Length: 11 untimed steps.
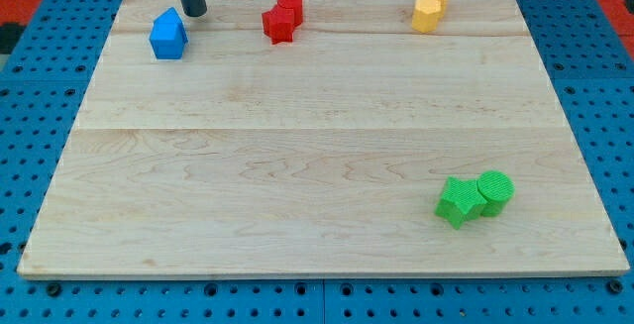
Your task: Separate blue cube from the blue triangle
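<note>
Rod comes down from the view's top edge, near the left, close to vertical with a slight lean. Dark, straight, only the lower section in frame; arm above it not visible. my tip [194,14] sits at the upper-left part of the view, down at surface height.

Matt pale wooden board [297,165]; blue pegboard [50,56] beneath.

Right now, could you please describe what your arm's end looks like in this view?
Only a short stretch shows: a straight, dark, nearly black rod, round in section and plain, with no markings or cables visible. It enters from the view's top edge, and my tip ends just up and right of the blue blocks.
</note>
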Motion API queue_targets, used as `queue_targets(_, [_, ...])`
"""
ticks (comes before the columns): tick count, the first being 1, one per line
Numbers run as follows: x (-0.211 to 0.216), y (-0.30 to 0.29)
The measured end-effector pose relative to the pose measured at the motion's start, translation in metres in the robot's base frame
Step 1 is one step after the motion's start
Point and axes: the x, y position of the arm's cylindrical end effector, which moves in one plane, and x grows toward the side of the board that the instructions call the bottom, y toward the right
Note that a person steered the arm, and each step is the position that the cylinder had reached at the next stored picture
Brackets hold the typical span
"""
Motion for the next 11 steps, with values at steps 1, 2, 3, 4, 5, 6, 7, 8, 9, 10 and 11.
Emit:
queue_targets(1, [0.007, -0.006])
queue_targets(2, [-0.010, -0.023])
queue_targets(3, [-0.026, -0.025])
queue_targets(4, [-0.004, -0.025])
queue_targets(5, [0.017, -0.026])
queue_targets(6, [0.028, -0.029])
queue_targets(7, [0.042, -0.029])
queue_targets(8, [0.057, -0.029])
queue_targets(9, [0.079, -0.029])
queue_targets(10, [0.096, -0.029])
queue_targets(11, [0.109, -0.029])
